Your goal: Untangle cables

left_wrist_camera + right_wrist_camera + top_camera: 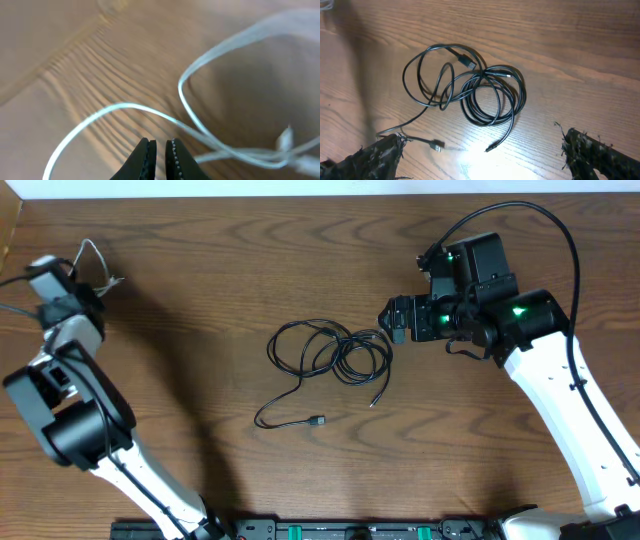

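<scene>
Overhead: left hand [159, 145] sitting by far-left table [200, 240] corner, jaws nearly touching, white cable [185, 95] right by them, grip unclear. Black cables [335, 352] lying tangled mid-table. Right hand [388, 320] hovering wide just right; I'd be pinching one outer loop, pulling toward bare near side.

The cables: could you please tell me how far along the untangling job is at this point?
Done: the white cable is far left, clear of the black cables. In hand: the left hand, all but closed, is right by the white cable, though whether it grips it is unclear. The right hand hangs open beside the black cables. Left: those two are looped through each other mid-table.
</scene>
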Motion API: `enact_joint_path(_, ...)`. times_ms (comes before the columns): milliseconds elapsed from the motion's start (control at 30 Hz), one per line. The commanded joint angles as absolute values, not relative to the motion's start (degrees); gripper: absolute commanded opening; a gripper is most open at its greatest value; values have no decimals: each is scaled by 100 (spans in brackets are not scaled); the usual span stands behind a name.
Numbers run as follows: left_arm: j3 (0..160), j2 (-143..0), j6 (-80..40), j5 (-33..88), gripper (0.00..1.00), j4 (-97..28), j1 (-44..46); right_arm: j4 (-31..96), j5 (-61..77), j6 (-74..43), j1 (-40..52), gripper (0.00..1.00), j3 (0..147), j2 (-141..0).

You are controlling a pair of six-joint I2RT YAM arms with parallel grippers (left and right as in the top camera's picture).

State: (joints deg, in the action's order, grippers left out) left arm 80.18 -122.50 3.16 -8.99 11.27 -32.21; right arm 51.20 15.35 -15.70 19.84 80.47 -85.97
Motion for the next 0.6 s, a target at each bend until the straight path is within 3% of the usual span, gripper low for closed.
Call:
enact_joint_path(0, 8060, -11719, 139, -996, 13, 1297, -3315, 5124, 1492, -1542, 1999, 99, 8055, -8639)
enact_joint_path(300, 8060, -11260, 143, -919, 8, 1728, -3474, 5144, 1490, -1540, 1997, 99, 8053, -8639)
enact_joint_path(567, 8060, -11227, 143, 1566, 7, 1684, -3186, 5109, 1490, -1540, 1997, 99, 8053, -8639)
